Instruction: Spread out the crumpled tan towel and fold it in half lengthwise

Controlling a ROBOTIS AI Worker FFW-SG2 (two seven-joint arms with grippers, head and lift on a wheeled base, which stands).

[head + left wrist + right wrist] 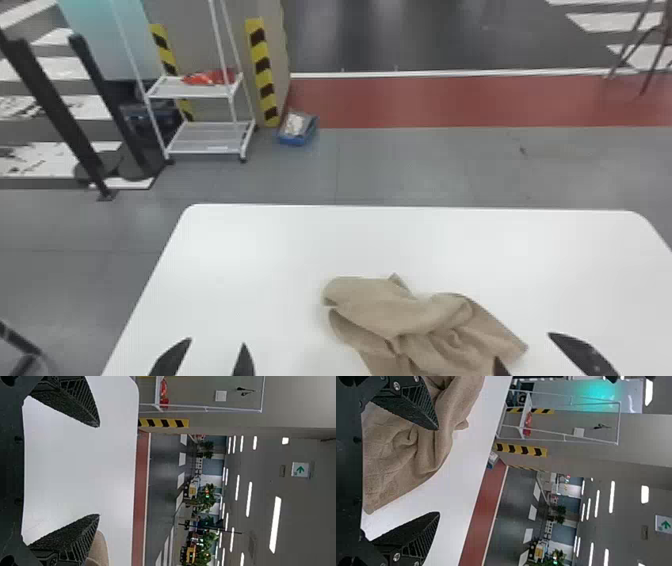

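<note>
Lead: Condition of the station?
Assessor: White table point(250, 250), with the tan towel point(415, 315) crumpled on its near part, right of centre.
Lead: Grippers?
Assessor: Left gripper point(215, 342) spread and empty, apart from the cloth. Right gripper point(523, 346) also spread and empty, near the towel's right-hand corner; contact cannot be confirmed.
Lead: Recommended method for spreading?
Assessor: The right should pinch that corner shallowly, the left a free edge; both should then draw apart, low and slowly. Deep bites risk catching several layers.
Lead: Surroundings and obstructions?
Assessor: A white rack point(207, 140) and blue box point(297, 140) stand beyond the table, judged harmless. The towel's rolled-over folds, hiding its edges, are the real obstacle.
</note>
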